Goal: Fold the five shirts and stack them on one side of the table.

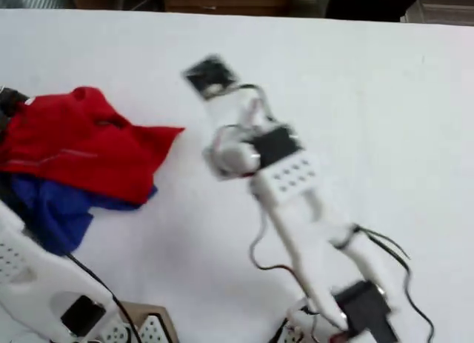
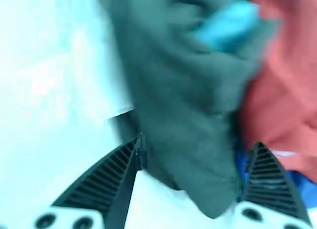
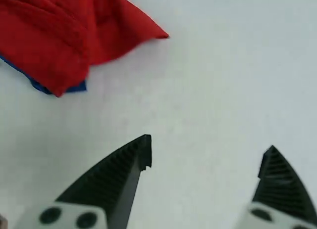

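A crumpled red shirt (image 1: pixel 81 139) lies at the table's left side on top of a blue shirt (image 1: pixel 55 210). My right gripper (image 1: pixel 209 75) hangs open over bare table, right of the red shirt's pointed corner. In the right wrist view this gripper (image 3: pixel 208 144) has nothing between its fingers, and the red shirt (image 3: pixel 64 36) with a blue edge (image 3: pixel 74 86) lies beyond. In the left wrist view my left gripper (image 2: pixel 198 142) is open, its fingers either side of a dark grey-green shirt (image 2: pixel 188 100). The red shirt (image 2: pixel 282 90) lies beside it.
The white table (image 1: pixel 370 91) stretches bare to the right and the back. My left arm (image 1: pixel 37 284) crosses the front left corner, with cables and a brown base block (image 1: pixel 152 321) near the front edge. Dark furniture stands beyond the far edge.
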